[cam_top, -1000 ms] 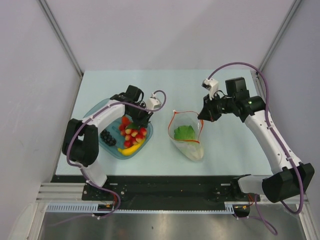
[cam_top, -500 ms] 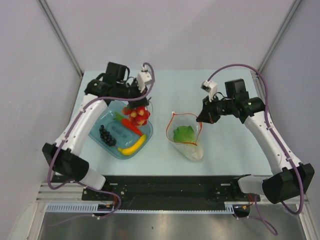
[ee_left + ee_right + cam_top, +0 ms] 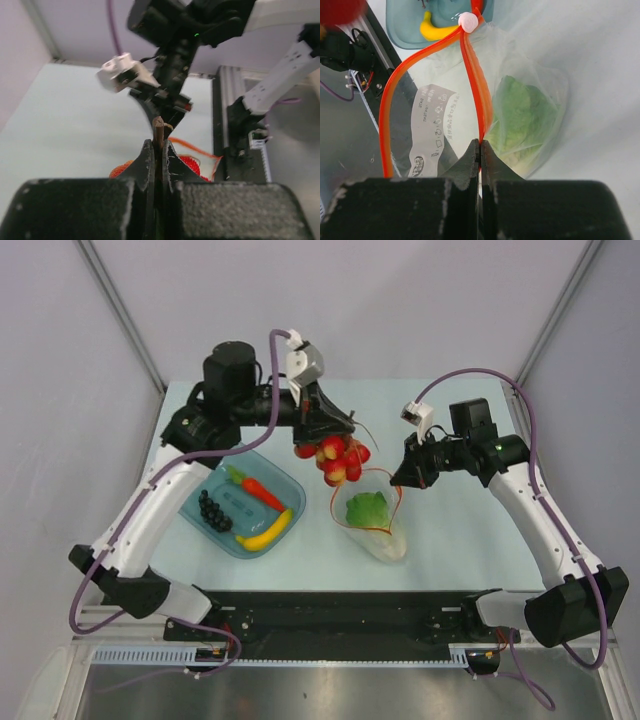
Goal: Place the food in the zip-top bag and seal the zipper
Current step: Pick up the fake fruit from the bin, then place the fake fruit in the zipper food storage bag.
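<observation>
My left gripper [image 3: 325, 432] is shut on the stem of the red berry cluster [image 3: 338, 458] and holds it in the air just over the left rim of the zip-top bag [image 3: 372, 515]. In the left wrist view the brown stem [image 3: 157, 131] sticks up between the shut jaws. The bag's mouth is open, its red-orange zipper [image 3: 476, 75] curving round. My right gripper [image 3: 403, 477] is shut on the zipper's right edge and holds it up. The green-white cabbage [image 3: 367, 507] lies inside the bag. The carrot [image 3: 256, 490], grape bunch [image 3: 213, 511] and banana [image 3: 264, 532] lie in the bowl.
The teal bowl [image 3: 197, 483] sits left of the bag, under the left arm. A pink slider [image 3: 468, 21] sits at the far end of the zipper in the right wrist view. Grey walls stand close on both sides of the table.
My left gripper lifted the red berry cluster out of the bowl and carried it right, to the bag's mouth. The right gripper has stayed on the zipper.
</observation>
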Robot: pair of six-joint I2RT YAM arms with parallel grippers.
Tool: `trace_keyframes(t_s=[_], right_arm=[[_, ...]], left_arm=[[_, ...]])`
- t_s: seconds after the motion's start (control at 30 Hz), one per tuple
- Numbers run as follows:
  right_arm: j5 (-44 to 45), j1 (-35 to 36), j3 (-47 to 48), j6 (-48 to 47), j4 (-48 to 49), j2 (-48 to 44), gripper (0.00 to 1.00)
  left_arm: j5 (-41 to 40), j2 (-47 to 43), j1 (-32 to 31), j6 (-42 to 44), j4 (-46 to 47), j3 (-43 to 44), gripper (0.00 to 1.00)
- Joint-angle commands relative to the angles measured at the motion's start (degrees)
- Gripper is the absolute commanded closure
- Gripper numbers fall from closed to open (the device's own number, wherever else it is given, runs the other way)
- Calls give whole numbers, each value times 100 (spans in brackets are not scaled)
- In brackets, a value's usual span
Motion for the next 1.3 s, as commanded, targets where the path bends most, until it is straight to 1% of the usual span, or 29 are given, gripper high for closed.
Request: trace_keyframes(t_s=[0.0, 0.03, 0.07, 0.13, 0.17, 0.3, 0.43, 0.53, 0.57, 0.63, 0.7, 0.83, 0.87, 0.9, 1.07, 1.13, 1.17, 1.23, 1.27], right_arm=[[-282, -12, 56, -54, -27, -86, 100], [-292, -12, 47, -63, -36, -94, 100], [-300, -21, 47, -63, -27, -86, 100], [-353, -30, 65, -72, -53, -85, 100], [-362, -38, 56, -89, -71, -85, 100], [-414, -56, 65, -116, -97, -77, 100], [-459, -65, 47, -204, -141, -103, 100], [-502, -74, 47, -379, -229, -121, 100], [-511, -74, 47, -414, -264, -121, 100], [-520, -83, 47, -493, -282, -121, 100], [-546, -100, 56, -538, -291, -103, 100], [-625, -135, 126, -529, -282, -33, 100], [-643, -161, 152, -494, -291, -15, 100], [-704, -170, 187, -494, -291, 11, 100], [-889, -293, 232, -432, -282, 90, 100], [-994, -337, 240, -380, -273, 143, 100], [-1030, -355, 241, -354, -265, 152, 100], [-1144, -381, 241, -310, -273, 178, 100], [-1188, -399, 232, -292, -265, 187, 100]], left_arm=[[488, -157, -368, -998, 1640, -847, 100], [462, -227, -499, -1095, 1965, -1415, 100], [462, -297, -553, -1331, 2621, -1682, 100], [602, -342, -667, -1534, 3144, -2279, 100], [602, -316, -702, -1527, 3312, -2395, 100], [471, -245, -738, -1377, 3480, -2888, 100], [-2, -394, -711, -1184, 3542, -3327, 100], [-468, -412, -703, -1105, 3542, -3416, 100], [-905, -421, -703, -1035, 3542, -3416, 100], [-1259, -395, -703, -938, 3524, -3355, 100], [-1314, -324, -703, -763, 3402, -3293, 100], [-1024, -210, -720, -104, 3077, -3197, 100], [-945, -201, -729, 245, 2919, -3188, 100], [-901, -192, -746, 397, 2866, -3179, 100], [-1120, -184, -966, 1152, 2760, -3091, 100], [-1312, -157, -1229, 1425, 2681, -3004, 100], [-1375, -149, -1326, 1783, 2567, -2986, 100], [-1498, -157, -1598, 2128, 2531, -3011, 100], [-1533, -157, -1686, 2530, 2444, -3029, 100]])
